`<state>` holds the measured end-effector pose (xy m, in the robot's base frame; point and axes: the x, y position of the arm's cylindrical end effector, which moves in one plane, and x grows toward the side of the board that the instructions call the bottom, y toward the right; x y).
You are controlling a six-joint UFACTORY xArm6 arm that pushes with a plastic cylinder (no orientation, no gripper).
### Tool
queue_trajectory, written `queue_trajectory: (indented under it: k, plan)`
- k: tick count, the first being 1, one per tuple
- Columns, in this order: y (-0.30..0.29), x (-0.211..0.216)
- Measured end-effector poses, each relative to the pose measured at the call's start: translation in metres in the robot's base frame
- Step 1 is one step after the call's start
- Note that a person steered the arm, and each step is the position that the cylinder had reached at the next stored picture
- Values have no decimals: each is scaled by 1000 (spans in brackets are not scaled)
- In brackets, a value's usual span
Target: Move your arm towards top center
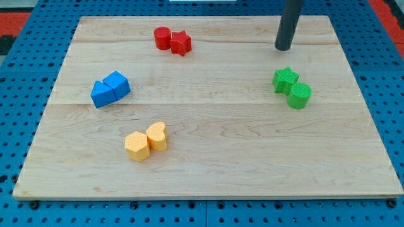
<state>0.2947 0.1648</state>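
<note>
My tip [282, 47] rests on the wooden bench [208, 157] near its top edge, toward the view's right, just above the green pair and well apart from the red pair to its left. There is no hand on this arm, only the bare rod, so nothing is pinched or spread.

Between the tip and the red blocks the top strip of the bench lies open. The middle and the bottom right are bare too.

Eight blocks in four touching pairs:
- Red: a cylinder [163, 37] and a star [181, 43], top centre-left.
- Green: a star [285, 80] and a cylinder [300, 95], near the right edge.
- Blue: two wedge-like blocks [101, 94] [118, 84], at the left.
- Yellow: a hexagon [137, 145] and a heart-like block [156, 135], lower left of centre.
</note>
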Motion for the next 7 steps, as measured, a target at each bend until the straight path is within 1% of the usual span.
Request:
queue_trajectory:
  k: [2,4,7]
  plan:
    - [-8,0]
    - [-33,-11]
    - [-105,-34]
